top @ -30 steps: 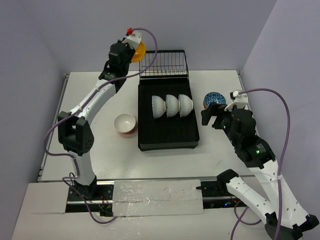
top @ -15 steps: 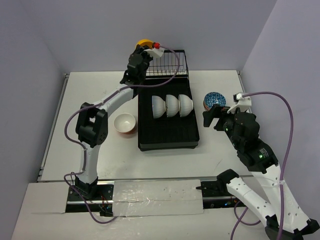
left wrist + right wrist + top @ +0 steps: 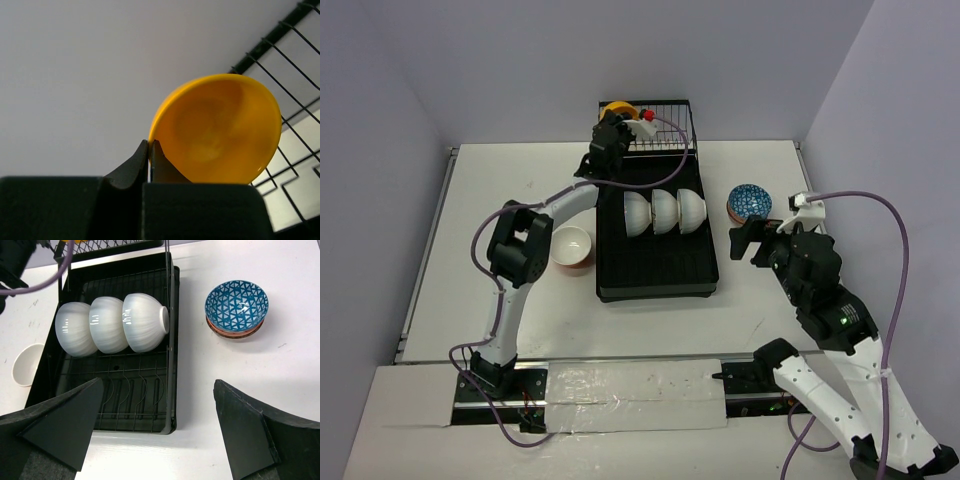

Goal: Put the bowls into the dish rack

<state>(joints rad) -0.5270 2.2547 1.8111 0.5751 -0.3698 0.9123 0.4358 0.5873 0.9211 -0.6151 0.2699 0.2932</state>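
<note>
Over the last second the left arm has swung its yellow bowl (image 3: 616,108) from off the rack's far-left corner rightward, so that it now hangs at the wire basket (image 3: 665,125). The right arm has barely shifted.

Left fingers (image 3: 131,167): pressed together on the rim of the yellow bowl, which is held on edge with its hollow facing the wrist camera and the basket wires just behind it. The edge-on hold likely suits slotting the bowl upright rather than laying it flat. Whether it touches the wires yet cannot be told.

Right fingers (image 3: 60,415): spread wide, holding nothing, poised above the tabletop (image 3: 520,320) between the dish rack (image 3: 660,275) and the blue-patterned bowl (image 3: 236,306). Judged a waiting posture, well placed for that bowl next.

Containers:
- Dish rack, slatted tray: three white bowls (image 3: 107,324) stand on edge in a touching row across the far half. The near half shows bare slats.
- Wire basket: nothing seen resting inside.
- Blue-patterned bowl: upright on the tabletop just right of the rack, seated on a reddish rim — at least one more bowl nested beneath, count unclear.
- A single pale-lined bowl (image 3: 570,246): upright on the tabletop just left of the rack, nothing in it.

Judgement: three bowls loaded, a fourth in hand.
</note>
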